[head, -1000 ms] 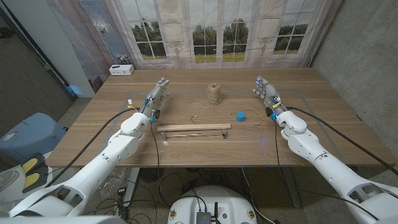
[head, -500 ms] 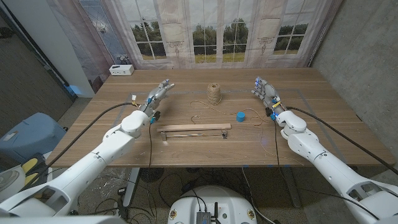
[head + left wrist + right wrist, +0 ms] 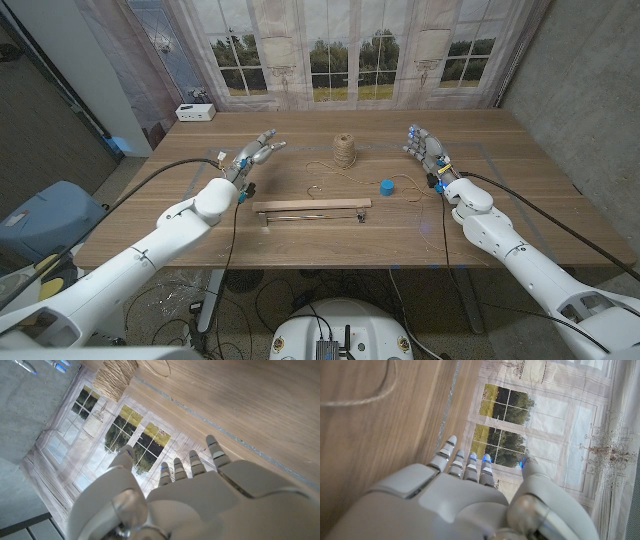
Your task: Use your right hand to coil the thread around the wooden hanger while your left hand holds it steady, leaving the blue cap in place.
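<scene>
1. Wide wooden table (image 3: 520, 215): it carries every item below. Your two arms come in over its near corners.
2. Long pale wooden hanger (image 3: 312, 206): it lies flat at the near centre of the table, its length running left to right, with a thin lower bar just nearer to you and a metal hook (image 3: 318, 190) on its far side. You have no thread wound on it, so by this showing the coiling has not begun.
3. Your left hand (image 3: 252, 155): raised over the left part of the table, beyond the hanger's left end and well apart from it. The fingers are spread and hold nothing. Steadying the hanger is yet to be done.
4. Your right hand (image 3: 427, 148): raised over the right part of the table, fingers apart and pointing level, away from you, nothing in it. It is well apart from the hanger and from the thread.
5. Tan spool of twine (image 3: 345, 150): it stands upright at the far centre, beyond the hanger. A loose thread (image 3: 322, 166) trails from it across the table toward the hook and the right side; you must pick this up.
6. Small blue cap (image 3: 386, 186): it sits just right of and beyond the hanger's right end, untouched. Leave it there.
</scene>
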Robot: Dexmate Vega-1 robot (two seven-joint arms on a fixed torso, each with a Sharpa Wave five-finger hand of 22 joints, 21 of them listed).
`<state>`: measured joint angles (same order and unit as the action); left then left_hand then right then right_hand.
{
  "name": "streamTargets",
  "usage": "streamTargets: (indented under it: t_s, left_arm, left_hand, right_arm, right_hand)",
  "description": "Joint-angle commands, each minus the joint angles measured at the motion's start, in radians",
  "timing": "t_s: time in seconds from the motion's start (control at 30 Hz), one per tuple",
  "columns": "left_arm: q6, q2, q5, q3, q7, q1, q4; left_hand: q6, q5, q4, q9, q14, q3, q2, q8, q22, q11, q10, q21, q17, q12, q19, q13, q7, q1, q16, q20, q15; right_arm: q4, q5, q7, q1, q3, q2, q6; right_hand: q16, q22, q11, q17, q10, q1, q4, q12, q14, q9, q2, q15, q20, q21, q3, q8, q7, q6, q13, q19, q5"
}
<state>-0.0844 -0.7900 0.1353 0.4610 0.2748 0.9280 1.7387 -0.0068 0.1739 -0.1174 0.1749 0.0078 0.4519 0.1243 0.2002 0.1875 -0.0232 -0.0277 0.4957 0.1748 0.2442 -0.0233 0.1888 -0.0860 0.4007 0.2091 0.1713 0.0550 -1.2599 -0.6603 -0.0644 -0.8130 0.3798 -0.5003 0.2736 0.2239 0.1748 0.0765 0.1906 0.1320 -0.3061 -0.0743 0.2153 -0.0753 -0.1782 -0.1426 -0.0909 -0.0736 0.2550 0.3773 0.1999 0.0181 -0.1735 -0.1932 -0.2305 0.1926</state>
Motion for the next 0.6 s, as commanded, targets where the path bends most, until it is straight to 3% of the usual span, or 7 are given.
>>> streamTargets:
  t_s: [0.03, 0.6]
  left_arm:
    - [-0.152, -0.074, -0.128, 0.0, 0.047, 0.06, 0.17]
    - [-0.367, -0.137, -0.249, 0.009, 0.041, 0.129, 0.375]
  left_hand:
    - [0.014, 0.005, -0.008, 0.002, 0.013, 0.006, -0.001, 0.008, 0.002, -0.007, 0.007, 0.003, 0.001, 0.006, 0.01, 0.002, -0.004, 0.013, -0.001, 0.006, 0.004]
    - [0.032, 0.007, -0.023, 0.002, 0.031, 0.013, -0.002, 0.004, 0.003, -0.021, 0.019, 0.0, 0.0, 0.003, 0.017, 0.002, -0.006, 0.029, -0.003, 0.014, -0.005]
  right_arm:
    - [0.003, -0.007, -0.021, -0.008, 0.001, -0.001, 0.014]
    - [-0.018, -0.022, -0.055, -0.039, -0.007, -0.014, 0.042]
  right_hand:
    - [0.006, 0.002, 0.004, 0.004, 0.011, -0.01, -0.008, 0.008, -0.009, -0.002, 0.004, -0.001, -0.009, -0.002, 0.004, 0.006, -0.002, -0.011, -0.003, -0.004, -0.002]
    - [0.008, 0.003, 0.002, 0.006, 0.017, -0.012, -0.011, 0.007, -0.017, -0.003, 0.002, 0.0, -0.012, -0.005, 0.004, 0.004, -0.002, -0.018, -0.004, -0.008, -0.004]
